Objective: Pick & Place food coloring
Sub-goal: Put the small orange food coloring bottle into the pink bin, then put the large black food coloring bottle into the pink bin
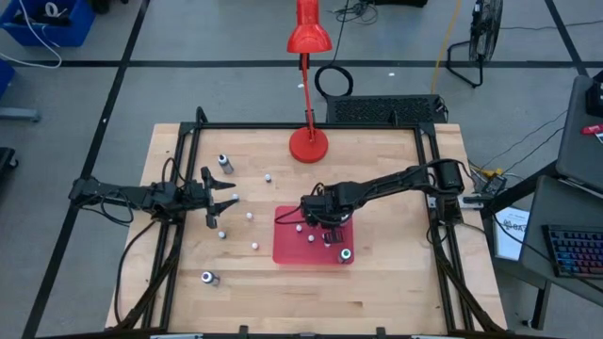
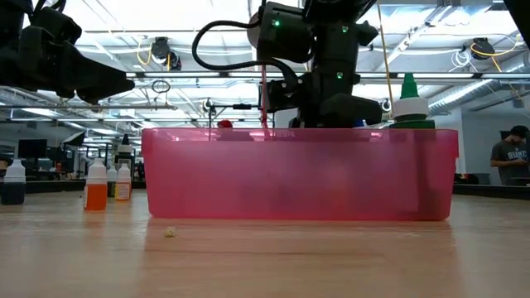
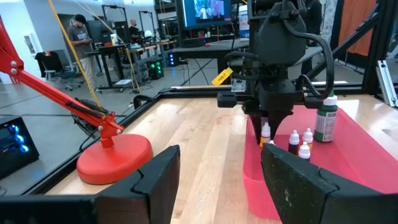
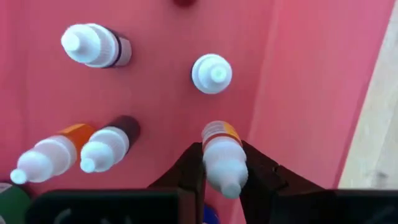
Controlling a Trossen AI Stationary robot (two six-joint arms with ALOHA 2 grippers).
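Note:
A red tray (image 1: 287, 250) sits at about the table's middle and holds several small white food coloring bottles (image 4: 93, 45) and a larger green-capped one (image 3: 326, 118). My right gripper (image 1: 320, 226) points steeply down into the tray, shut on an orange-labelled bottle (image 4: 222, 158). More tiny bottles (image 1: 250, 215) and two grey vials (image 1: 225, 163) stand loose on the wood left of the tray. My left gripper (image 1: 226, 202) waits level at the table's left, open, with nothing between its fingers. My right gripper pinches the orange-labelled bottle by its white cap end (image 4: 225, 169), one finger (image 4: 189, 171) on each side. The fingers come from above, pointing down. The bottle stands upright below them inside the tray (image 3: 266, 132); I cannot tell whether its base touches the tray floor.
A red desk lamp stands with its round base (image 1: 308, 141) at the table's far edge, its arm leaning over the far side. A black frame (image 1: 179, 179) runs along the table's sides. Bare wood lies near the front edge (image 1: 301, 301).

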